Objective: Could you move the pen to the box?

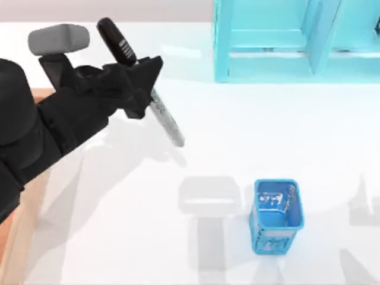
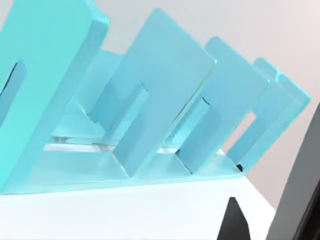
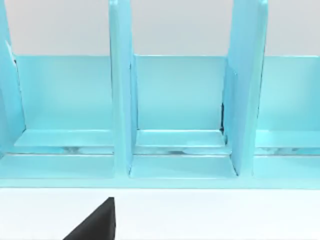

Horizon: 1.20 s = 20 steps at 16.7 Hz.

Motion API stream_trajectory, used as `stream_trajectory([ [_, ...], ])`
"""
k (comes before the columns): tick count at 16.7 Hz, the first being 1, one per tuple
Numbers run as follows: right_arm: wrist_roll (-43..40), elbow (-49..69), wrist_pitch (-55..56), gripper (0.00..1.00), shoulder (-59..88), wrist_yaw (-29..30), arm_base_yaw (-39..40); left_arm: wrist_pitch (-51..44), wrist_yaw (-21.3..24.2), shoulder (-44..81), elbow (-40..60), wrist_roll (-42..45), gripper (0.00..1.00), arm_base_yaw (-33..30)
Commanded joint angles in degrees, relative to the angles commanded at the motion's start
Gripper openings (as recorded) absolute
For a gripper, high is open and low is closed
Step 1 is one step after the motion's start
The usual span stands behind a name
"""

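Pen [image 1: 142, 89] held above the desk [image 1: 267, 136] at top-view upper left, long axis diagonal: black cap toward the far left, grey barrel tip slanting down-right toward the blue mesh cup [image 1: 276, 215] (contents unclear). Left hand [image 1: 139, 83] closed on the pen's middle; box [image 1: 12, 237] a sliver at the left edge under the arm. Cyan shelf unit [image 1: 297, 38] at the far side.

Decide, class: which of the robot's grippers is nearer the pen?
Left. The left gripper clamps the pen above the table; the right gripper faces the cyan shelf, apart from it.
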Motion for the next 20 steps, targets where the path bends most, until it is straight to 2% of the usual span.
stream_trajectory([
  [2,0.00,0.00,0.00,1.00,0.00,0.00,0.00,4.90,7.83,3.65,2.45,0.57,0.00,7.14],
  [5,0.00,0.00,0.00,1.00,0.00,0.00,0.00,13.47,23.35,10.08,6.45,1.20,0.00,19.82],
  [11,0.00,0.00,0.00,1.00,0.00,0.00,0.00,31.77,60.92,22.97,13.85,0.43,0.00,45.63],
  [15,0.00,0.00,0.00,1.00,0.00,0.00,0.00,42.35,83.85,29.73,17.36,-1.59,0.00,58.97],
  [18,0.00,0.00,0.00,1.00,0.00,0.00,0.00,48.30,96.07,33.26,18.96,-3.30,0.00,65.76],
  [20,0.00,0.00,0.00,1.00,0.00,0.00,0.00,50.99,101.20,34.82,19.56,-4.24,0.00,68.59],
])
